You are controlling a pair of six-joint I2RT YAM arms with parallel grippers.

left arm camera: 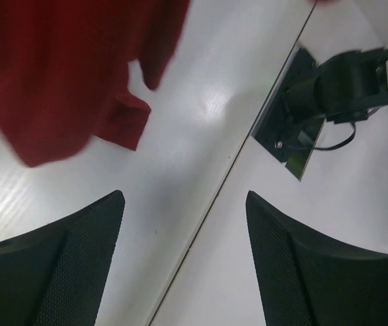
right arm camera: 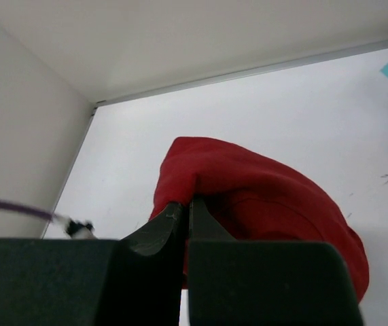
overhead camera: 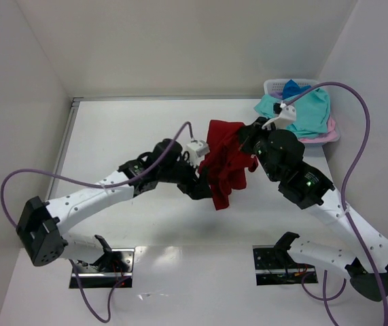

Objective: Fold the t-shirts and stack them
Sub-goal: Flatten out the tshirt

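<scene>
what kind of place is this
Probably a robot test bench, not a home: a white table boxed in by plain white walls, with a laundry basket heaped with shirts in the corner.

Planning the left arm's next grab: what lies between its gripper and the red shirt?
Only bare table separates the left gripper from the red shirt, as the left wrist view shows.

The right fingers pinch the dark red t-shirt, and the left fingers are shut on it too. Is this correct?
Not quite. The right fingers do pinch the dark red t-shirt, but the left fingers stand open and hold nothing; the left wrist view shows the shirt apart from them.
</scene>
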